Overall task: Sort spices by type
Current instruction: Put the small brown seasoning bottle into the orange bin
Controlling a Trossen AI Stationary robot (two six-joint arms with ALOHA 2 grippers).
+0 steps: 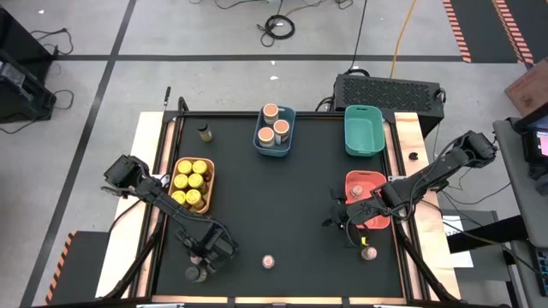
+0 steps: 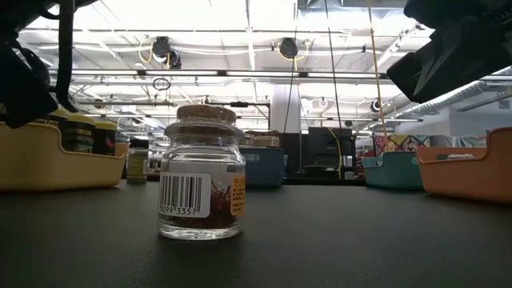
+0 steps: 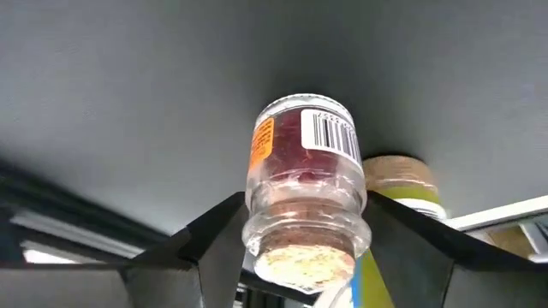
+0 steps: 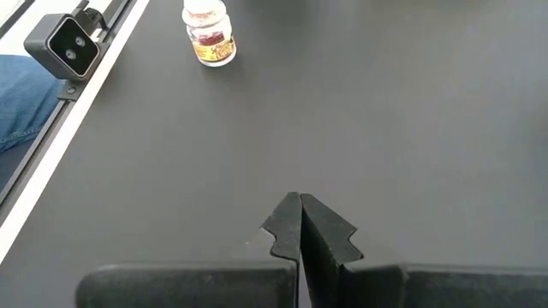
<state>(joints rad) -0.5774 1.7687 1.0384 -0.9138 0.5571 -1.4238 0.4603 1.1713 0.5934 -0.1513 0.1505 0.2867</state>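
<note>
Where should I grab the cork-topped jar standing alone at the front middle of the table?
Take the cork-topped jar across its narrow neck just under the cork, coming straight down from above. It stands upright and alone on the mat, so both sides are free. The right hand, shut and empty, is free.

Left gripper (image 1: 208, 253) clamped (low, near edge), right gripper (image 4: 300, 224) closed.

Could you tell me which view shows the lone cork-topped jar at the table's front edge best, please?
The low view: the jar stands close and upright, with cork, barcode and reddish contents clear. The high view shows only its top; the right wrist view shows it small and far off. The left wrist view shows a similar jar, seemingly another.
</note>
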